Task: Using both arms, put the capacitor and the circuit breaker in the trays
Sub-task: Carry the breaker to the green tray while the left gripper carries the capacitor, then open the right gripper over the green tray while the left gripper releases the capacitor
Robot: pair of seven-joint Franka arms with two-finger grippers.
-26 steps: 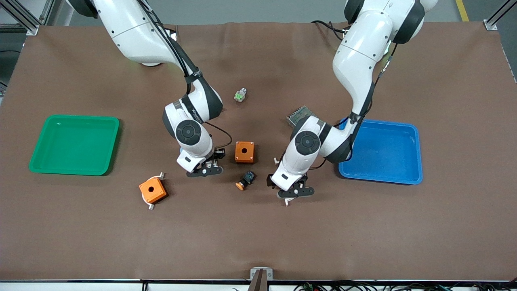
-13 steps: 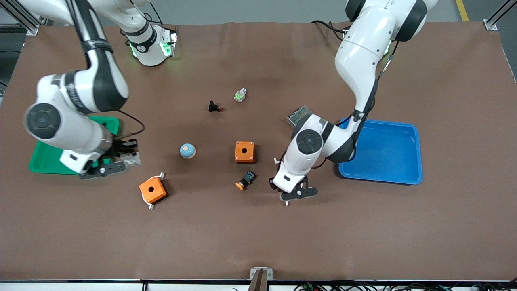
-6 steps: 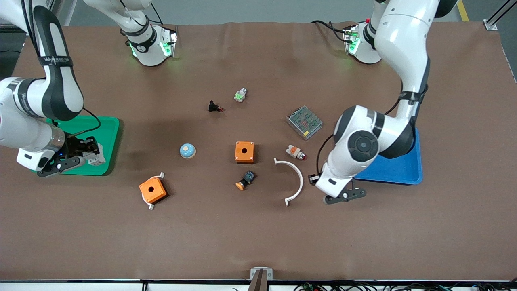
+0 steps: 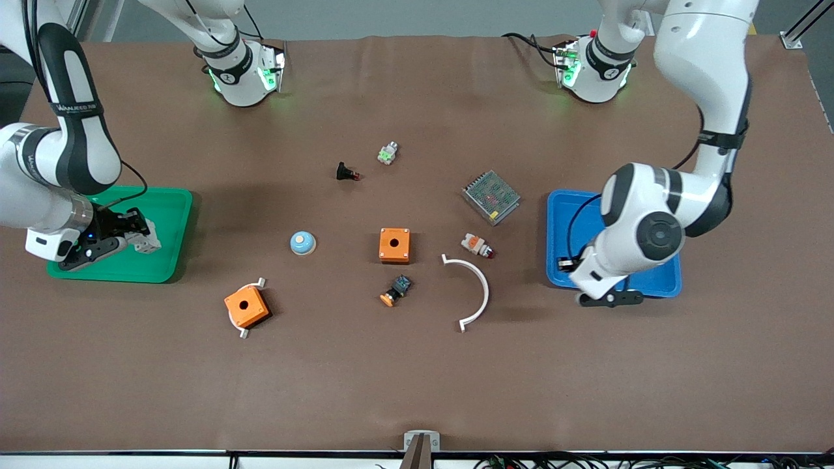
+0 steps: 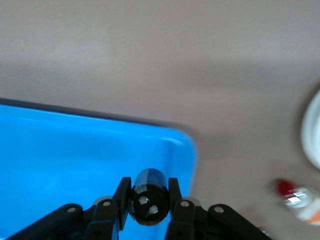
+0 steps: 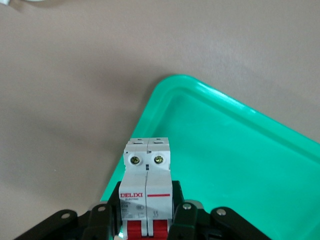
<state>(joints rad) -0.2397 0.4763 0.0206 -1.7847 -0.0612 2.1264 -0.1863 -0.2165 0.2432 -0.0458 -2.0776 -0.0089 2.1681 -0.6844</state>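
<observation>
Hovering over the green tray point(image 4: 172, 195), the right gripper point(image 6: 147, 220) clamps the circuit breaker point(image 6: 147, 187); the left gripper point(image 5: 147, 210) pinches the capacitor point(image 5: 148, 203) above the blue tray point(image 5: 60, 150). Both pickups look done; only the releases remain.

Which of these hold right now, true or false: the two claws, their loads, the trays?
1. The left claw grips the capacitor. True.
2. The capacitor hangs over the green tray. False: over the blue tray.
3. The right claw holds the circuit breaker. True.
4. The circuit breaker lies released in the green tray. False: the claw grips it above that tray.
</observation>
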